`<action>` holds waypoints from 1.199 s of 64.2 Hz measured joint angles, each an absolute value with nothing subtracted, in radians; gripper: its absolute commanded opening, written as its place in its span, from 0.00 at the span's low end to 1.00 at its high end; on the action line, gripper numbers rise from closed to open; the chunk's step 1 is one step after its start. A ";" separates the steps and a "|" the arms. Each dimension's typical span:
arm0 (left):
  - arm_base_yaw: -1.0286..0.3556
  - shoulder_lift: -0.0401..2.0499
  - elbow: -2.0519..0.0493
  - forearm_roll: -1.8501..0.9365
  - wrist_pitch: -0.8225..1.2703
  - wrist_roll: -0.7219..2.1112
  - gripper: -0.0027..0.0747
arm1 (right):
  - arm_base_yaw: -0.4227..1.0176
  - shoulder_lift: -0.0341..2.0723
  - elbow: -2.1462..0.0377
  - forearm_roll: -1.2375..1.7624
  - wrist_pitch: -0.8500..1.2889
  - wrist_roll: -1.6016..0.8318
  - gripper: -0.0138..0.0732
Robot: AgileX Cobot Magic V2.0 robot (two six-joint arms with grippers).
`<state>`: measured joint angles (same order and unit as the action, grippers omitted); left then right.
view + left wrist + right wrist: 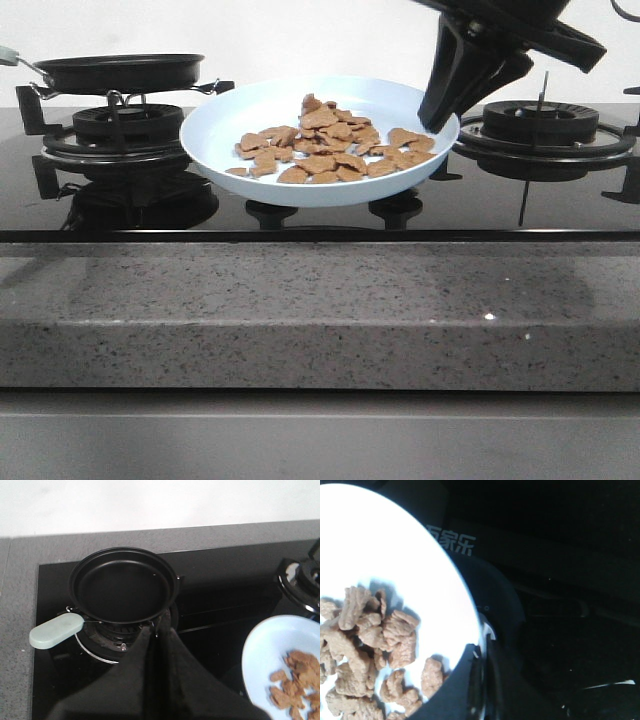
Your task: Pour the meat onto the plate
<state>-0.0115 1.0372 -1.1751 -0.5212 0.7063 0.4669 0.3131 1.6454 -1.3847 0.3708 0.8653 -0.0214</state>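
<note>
The pale blue plate is over the middle of the black hob, tipped a little toward the front. The meat, many light-brown pieces, lies on it. My right gripper is shut on the plate's right rim; its wrist view shows the fingers pinching the rim of the plate beside the meat. My left gripper is shut and empty, just in front of the empty black frying pan; it is out of the front view. The plate and meat also show in the left wrist view.
The frying pan sits on the left burner, its pale green handle pointing left. The right burner with raised grates stands behind my right gripper. Two knobs lie under the plate. A speckled grey counter edge runs along the front.
</note>
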 measured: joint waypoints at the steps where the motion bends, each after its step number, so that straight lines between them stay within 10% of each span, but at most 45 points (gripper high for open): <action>1: -0.029 1.023 -1.157 -0.504 0.696 0.455 0.01 | 0.313 1.645 -1.385 0.371 0.865 -0.021 0.08; 77: -0.129 0.364 -0.575 -0.234 0.505 0.207 0.01 | 0.313 1.645 -1.385 0.371 0.865 -0.021 0.08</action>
<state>-0.1290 0.3644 -0.5748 -0.2340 0.5054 0.2072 0.3131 1.6454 -1.3847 0.3708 0.8653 -0.0214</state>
